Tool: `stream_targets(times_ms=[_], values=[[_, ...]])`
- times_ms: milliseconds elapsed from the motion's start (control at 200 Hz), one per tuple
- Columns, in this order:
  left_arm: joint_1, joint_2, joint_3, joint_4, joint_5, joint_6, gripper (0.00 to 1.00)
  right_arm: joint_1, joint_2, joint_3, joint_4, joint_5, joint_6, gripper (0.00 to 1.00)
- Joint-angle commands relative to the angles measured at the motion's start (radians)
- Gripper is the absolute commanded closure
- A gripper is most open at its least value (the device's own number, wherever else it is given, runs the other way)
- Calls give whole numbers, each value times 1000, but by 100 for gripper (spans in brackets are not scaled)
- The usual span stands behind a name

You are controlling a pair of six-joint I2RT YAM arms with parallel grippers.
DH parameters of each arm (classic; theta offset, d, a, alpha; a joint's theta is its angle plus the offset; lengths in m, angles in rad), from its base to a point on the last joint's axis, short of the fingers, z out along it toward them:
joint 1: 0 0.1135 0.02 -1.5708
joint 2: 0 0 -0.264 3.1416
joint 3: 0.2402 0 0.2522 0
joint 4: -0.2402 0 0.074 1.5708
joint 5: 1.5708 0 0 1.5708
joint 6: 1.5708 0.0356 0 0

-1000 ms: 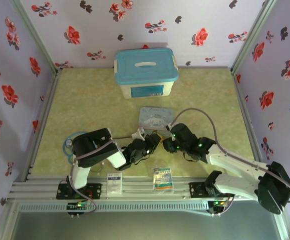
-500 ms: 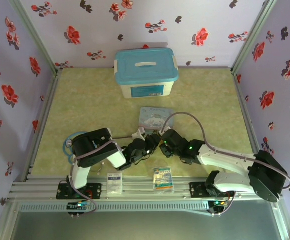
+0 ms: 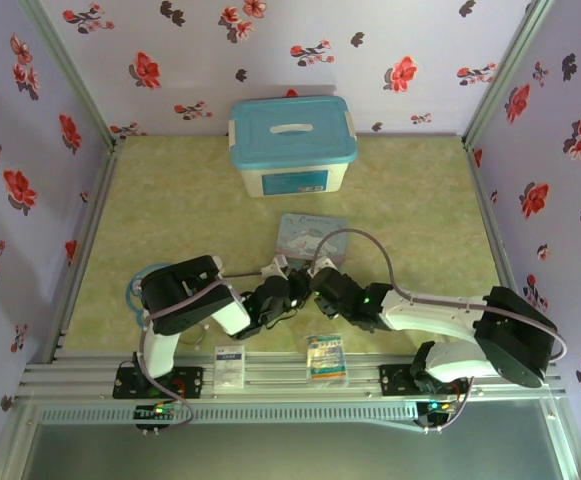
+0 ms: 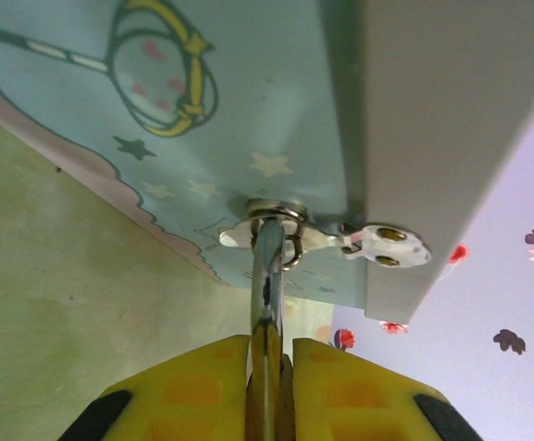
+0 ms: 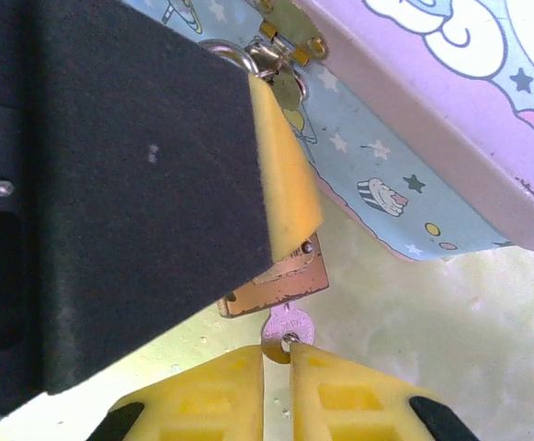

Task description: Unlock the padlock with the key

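- Still part open, the right end effector [image 5: 280, 356] has its fingertips at the rounded head of the tiny slim metal key [image 5: 288, 324]. The key's blade appears seated in the underside of the small brass-gold padlock [image 5: 280, 278].
- Just above it, the left end effector [image 4: 268, 347] is clamped on the padlock, and its yellow pad covers the upper part of the body.
- From that grip, the thin silver shackle [image 4: 268, 266] runs up to the metal hasp [image 4: 340, 237] of the pale-blue cartoon-printed tin [image 5: 450, 138].
- Padlock and key sit just beside the tin's front wall, over the mottled green tabletop [image 5: 450, 322].
- Risk: the pads may catch only the lower edge of the key's head, so a turn could make them slip round it instead of rotating it.
- Risk: if the turn is off the keyway's axis, the blade may bind. The padlock could also twist in the left pads, tugging the hasp and shifting the tin.
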Motion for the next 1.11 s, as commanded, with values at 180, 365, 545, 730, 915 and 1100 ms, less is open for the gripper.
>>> stream_targets(times_ms=[180, 365, 545, 730, 915, 1100], values=[[-9, -19, 3, 104, 54, 20, 96, -83, -3, -82, 344, -349, 192, 91], [-3, -6, -14, 104, 55, 31, 97, -179, -10, -145, 421, -495, 292, 92], [6, -7, -33, 102, 54, 36, 98, -246, -73, -183, 433, -557, 321, 92], [17, -25, -55, 101, 50, 33, 100, -262, -166, -84, 70, -379, 217, 63], [42, -48, -80, 99, 55, 31, 100, -257, -129, -37, 0, -375, 183, 63], [44, -67, -77, 100, 70, 25, 100, -170, -44, -17, 54, -322, 86, 67]])
